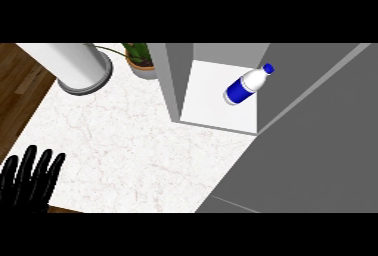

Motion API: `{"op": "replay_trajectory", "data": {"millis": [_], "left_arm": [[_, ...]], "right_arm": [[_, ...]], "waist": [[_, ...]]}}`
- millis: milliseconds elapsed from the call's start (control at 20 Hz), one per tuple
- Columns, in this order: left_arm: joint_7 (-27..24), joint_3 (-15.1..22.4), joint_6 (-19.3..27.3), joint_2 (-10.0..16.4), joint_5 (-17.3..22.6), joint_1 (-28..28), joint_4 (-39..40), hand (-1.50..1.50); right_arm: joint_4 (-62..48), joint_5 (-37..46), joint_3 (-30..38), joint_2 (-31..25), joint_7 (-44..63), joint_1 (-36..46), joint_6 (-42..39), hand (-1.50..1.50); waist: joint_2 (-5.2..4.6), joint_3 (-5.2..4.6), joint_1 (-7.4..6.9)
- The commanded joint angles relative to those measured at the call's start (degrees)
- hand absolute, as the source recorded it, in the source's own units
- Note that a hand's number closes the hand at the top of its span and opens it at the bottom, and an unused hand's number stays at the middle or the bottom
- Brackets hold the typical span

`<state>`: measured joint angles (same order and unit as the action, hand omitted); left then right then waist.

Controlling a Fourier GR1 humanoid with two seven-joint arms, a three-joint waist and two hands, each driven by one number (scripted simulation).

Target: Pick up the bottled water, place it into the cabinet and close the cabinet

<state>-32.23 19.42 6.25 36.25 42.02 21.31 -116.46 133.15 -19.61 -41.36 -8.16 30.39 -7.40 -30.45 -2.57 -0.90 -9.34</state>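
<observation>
Finds bottled water [247,86] on the white cabinet shelf [212,102] at one o'clock, ready for closing; leaves the door [317,150] open at four o'clock; rests the left hand [29,176] spread, empty, at eight o'clock.

My left hand [28,182] sits at the counter's [133,150] near left edge. Far ahead of my fingers [44,165] stands a roll [70,60], with a plant [140,59] to its right. Ahead and right of my fingers, the bottled water [247,86] is in the cabinet [214,106].
</observation>
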Motion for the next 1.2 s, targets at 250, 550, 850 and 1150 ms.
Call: {"op": "replay_trajectory", "data": {"millis": [250,550,850,1150], "left_arm": [[-0.64,-1.75,-0.51,0.44,0.91,1.91,0.53,-1.5],[-0.58,-1.97,-0.99,1.05,0.69,2.54,0.28,-1.5],[-0.33,-2.71,-2.78,0.94,2.23,0.62,1.03,-1.5],[0.15,-2.99,-4.06,1.31,2.95,0.35,1.44,-1.5]], "right_arm": [[-6.36,0.54,8.28,7.75,-2.96,0.15,15.31,1.5],[-8.84,0.05,13.62,7.82,-5.71,0.92,20.45,1.5],[-18.99,-1.8,20.27,7.96,-6.64,13.63,28.33,1.5],[-33.9,-3.97,24.22,8.11,-7.15,32.08,41.21,1.5]], "waist": [[0.64,0.3,3.04],[0.33,0.38,2.79],[0.09,0.44,1.45],[0.5,0.62,0.54]]}}
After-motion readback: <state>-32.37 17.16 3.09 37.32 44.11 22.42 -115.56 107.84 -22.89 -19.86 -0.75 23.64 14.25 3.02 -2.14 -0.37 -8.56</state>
